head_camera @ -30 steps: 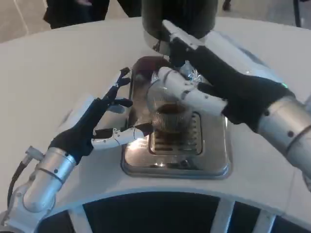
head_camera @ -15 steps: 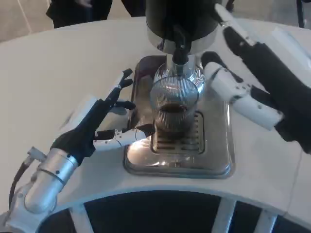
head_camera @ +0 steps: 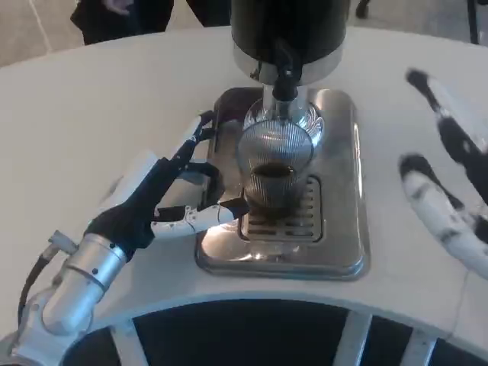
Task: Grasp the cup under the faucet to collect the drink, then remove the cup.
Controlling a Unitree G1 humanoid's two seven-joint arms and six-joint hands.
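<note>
Cup (head_camera: 276,164) sits upright on the slotted grate of the drip tray (head_camera: 335,252), directly under the black faucet (head_camera: 284,72) of the dispenser (head_camera: 288,30), toward the near edge of the tabletop (head_camera: 99,114). Ribbed clear glass, dark drink pooled in the lower part, so collecting looks underway or done; no stream visible. Placed there so the spout drops straight into the mouth and the tray catches spills.

Left hand (head_camera: 171,194) spread wide just beside the cup's left side, fingers apart, holding nothing; lower finger tip reaches the tray's left rim near the cup base, contact with the glass unclear. Looks staged for a side wrap around the cup.

Right hand (head_camera: 446,183) near the tabletop's right edge, well apart from the tray, blurred, fingers splayed, nothing in it.

Cup not grasped yet; removal not started. Risk: ribbed glass could tip on the grate if pushed sideways.
</note>
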